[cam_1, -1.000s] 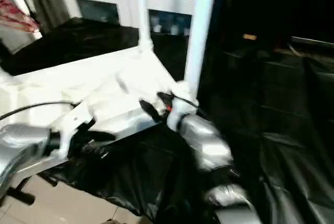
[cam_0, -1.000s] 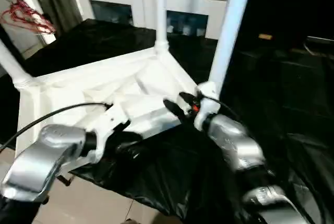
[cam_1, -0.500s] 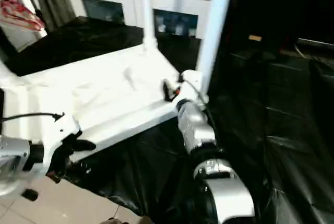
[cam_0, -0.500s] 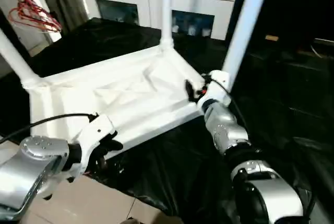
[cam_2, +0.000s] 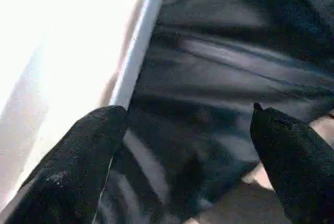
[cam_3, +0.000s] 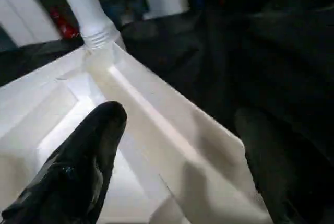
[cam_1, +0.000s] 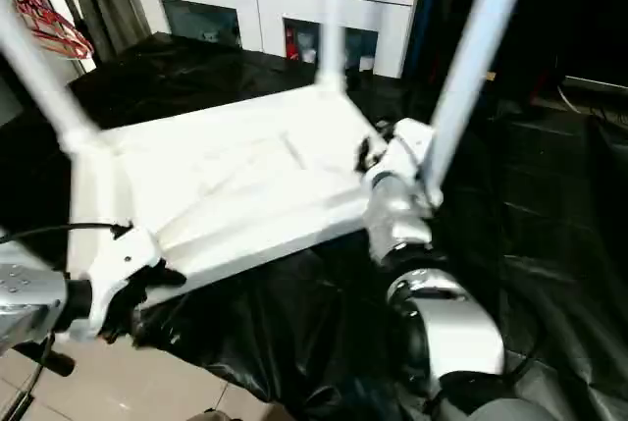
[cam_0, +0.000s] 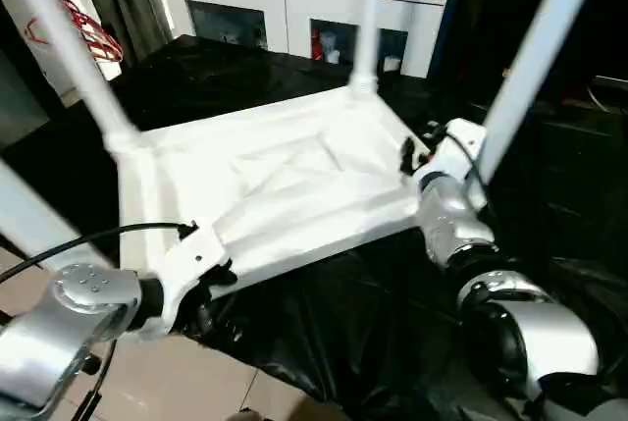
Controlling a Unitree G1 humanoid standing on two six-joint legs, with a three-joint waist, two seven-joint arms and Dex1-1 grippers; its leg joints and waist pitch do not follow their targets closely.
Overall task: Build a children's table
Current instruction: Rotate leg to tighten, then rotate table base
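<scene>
Children's table [cam_0: 294,185] upside down on black sheeting [cam_0: 324,342], ribbed underside up, legs pointing up. Far leg [cam_0: 368,19] seated in far corner socket, another leg [cam_0: 69,48] at the left corner, a third [cam_0: 535,58] rising at the right corner beside the right wrist. White glass-door cabinet [cam_0: 294,9] behind.

Left hand [cam_2: 188,125] at the near-left edge of the tabletop, fingers [cam_2: 83,156] spread wide, released, nothing between them; one finger just beside the white rim [cam_2: 138,46], other over black sheeting. Whether touching the rim: cannot tell.

Right hand [cam_3: 177,130] at the right edge near the right corner, fingers [cam_3: 88,151] apart and straddling the tabletop's side wall [cam_3: 172,130]: one over the ribbed underside, one outside over sheeting. Actual clamp on the wall: cannot tell.
</scene>
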